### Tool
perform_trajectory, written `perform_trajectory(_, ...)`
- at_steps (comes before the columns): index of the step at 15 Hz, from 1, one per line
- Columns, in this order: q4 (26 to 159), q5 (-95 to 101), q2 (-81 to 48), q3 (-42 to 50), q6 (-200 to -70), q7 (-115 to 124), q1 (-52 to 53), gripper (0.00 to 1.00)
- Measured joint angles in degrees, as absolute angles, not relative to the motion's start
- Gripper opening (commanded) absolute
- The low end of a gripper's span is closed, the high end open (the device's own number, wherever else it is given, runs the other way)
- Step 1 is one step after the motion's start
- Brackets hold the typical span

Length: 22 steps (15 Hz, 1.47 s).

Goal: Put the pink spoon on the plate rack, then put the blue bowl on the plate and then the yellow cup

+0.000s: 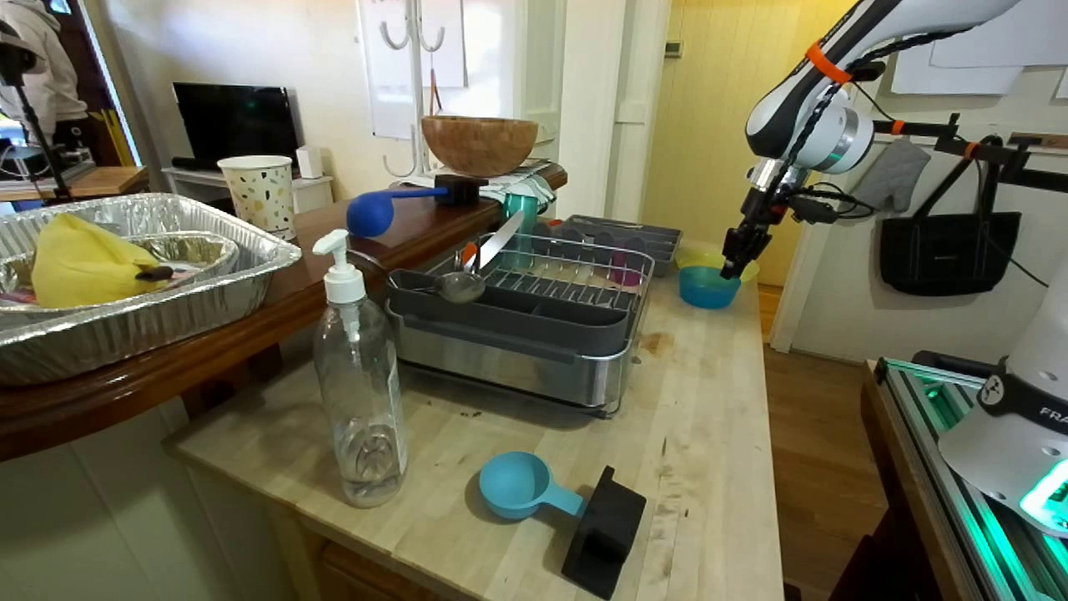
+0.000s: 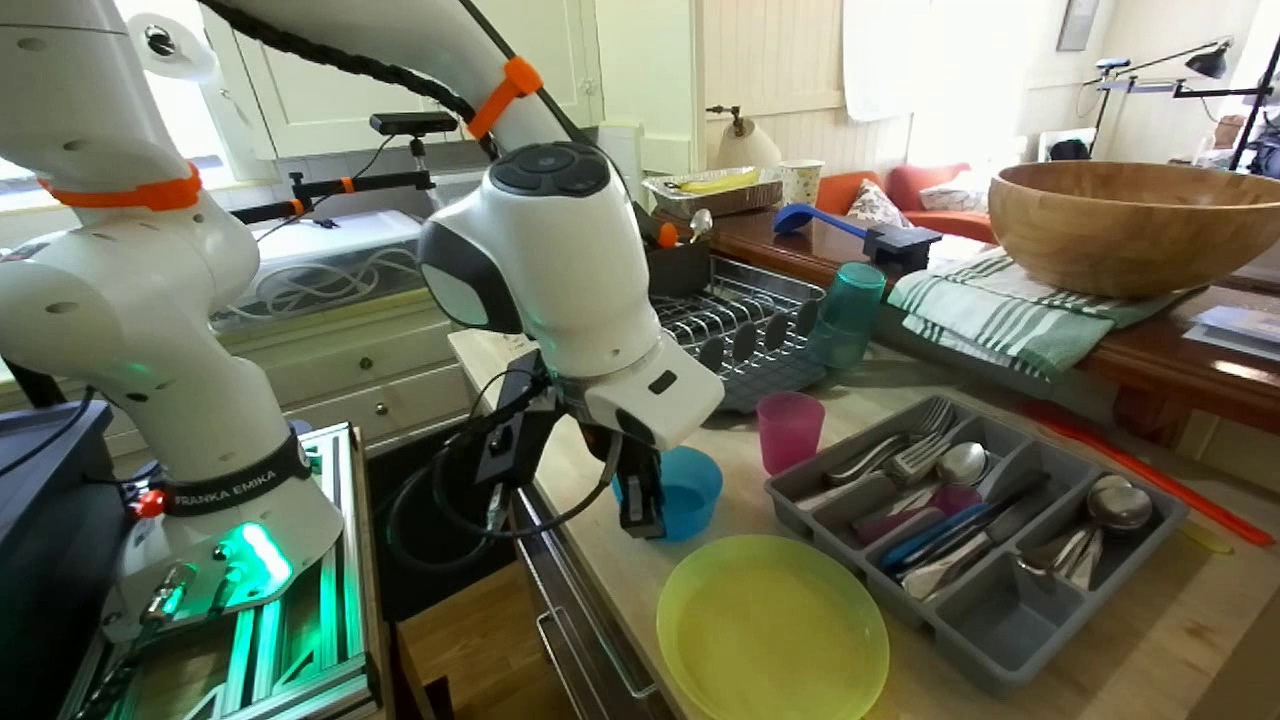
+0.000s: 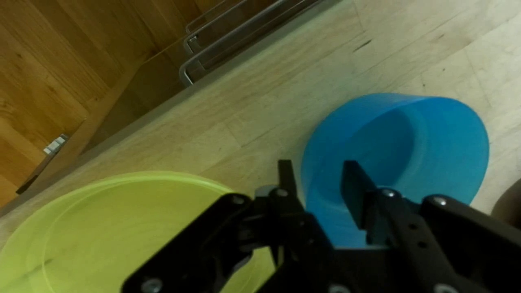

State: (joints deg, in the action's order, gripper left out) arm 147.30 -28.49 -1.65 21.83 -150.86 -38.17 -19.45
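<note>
Claw (image 3: 315,175) up front hung unclenched at the rim of the blue bowl (image 3: 447,150), which sat on the wood surface (image 1: 709,467), floorboards (image 3: 44,73) below, kinda crowded by a yellow plate (image 2: 770,630) and magenta cup (image 2: 788,432).

I'm standing in a home kitchen: a plate rack (image 1: 509,377) and cutlery tray (image 2: 1018,612) are sharing the bench (image 1: 705,426), a television (image 1: 234,125) is standing beyond.

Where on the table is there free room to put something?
Free: the strip between plate rack and table edge, and the patch between rack and blue scoop. Crowded: around the gripper, blue bowl, yellow plate and pink cup.
</note>
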Motion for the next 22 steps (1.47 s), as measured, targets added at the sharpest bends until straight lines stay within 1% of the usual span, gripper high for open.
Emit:
perform_trajectory(1, 147.1, -28.54, -2.18, 21.79, -150.86, -38.17, -19.45, 0.01)
perform_trajectory(2, 146.87, -28.6, -2.72, 21.74, -150.86, -38.17, -19.45, 0.0)
perform_trajectory(15, 144.64, -31.24, -4.53, 20.18, -150.28, -38.86, -19.45, 0.01)
perform_trajectory(22, 144.0, -31.79, -1.3, 19.66, -147.71, -39.77, -19.71, 0.01)
